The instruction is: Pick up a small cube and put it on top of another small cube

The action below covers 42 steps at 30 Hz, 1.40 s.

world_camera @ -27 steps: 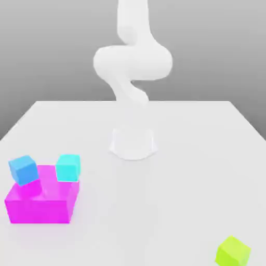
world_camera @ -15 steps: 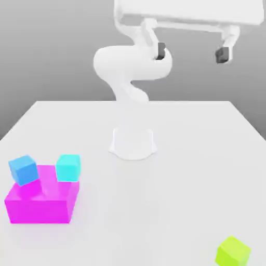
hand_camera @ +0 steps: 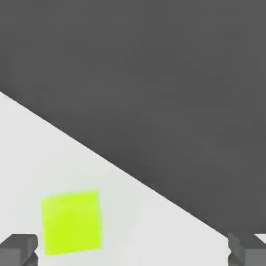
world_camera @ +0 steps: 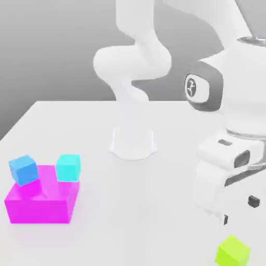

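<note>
The gripper [hand_camera: 132, 249] hangs fully open and empty above the lime-green cube [hand_camera: 71, 222], which sits off-center, close beside 1 finger [hand_camera: 18, 248].

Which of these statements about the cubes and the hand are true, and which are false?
1. The lime-green cube lies on the table. True.
2. The hand grips the lime-green cube. False: it is open, holding nothing.
3. The cyan cube rests on the magenta block. True.
4. The blue cube sits beside the lime-green cube. False: it is on the magenta block, far away.
</note>
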Each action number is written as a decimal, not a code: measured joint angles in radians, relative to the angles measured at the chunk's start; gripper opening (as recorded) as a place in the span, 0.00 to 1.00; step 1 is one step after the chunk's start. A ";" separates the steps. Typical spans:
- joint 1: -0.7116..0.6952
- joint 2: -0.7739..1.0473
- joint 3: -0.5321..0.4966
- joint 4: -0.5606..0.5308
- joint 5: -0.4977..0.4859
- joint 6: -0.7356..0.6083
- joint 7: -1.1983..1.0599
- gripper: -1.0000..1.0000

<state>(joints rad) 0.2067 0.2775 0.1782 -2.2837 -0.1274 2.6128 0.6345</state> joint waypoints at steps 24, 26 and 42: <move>-0.072 -0.100 -0.097 -0.120 0.012 -0.037 0.071 0.00; -0.112 -0.172 -0.139 -0.166 0.014 -0.062 0.109 0.00; -0.531 -0.755 -0.346 -0.539 -0.012 -0.265 0.441 0.00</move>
<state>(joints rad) -0.3243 -0.4771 -0.1676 -2.8228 -0.1397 2.3482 1.0753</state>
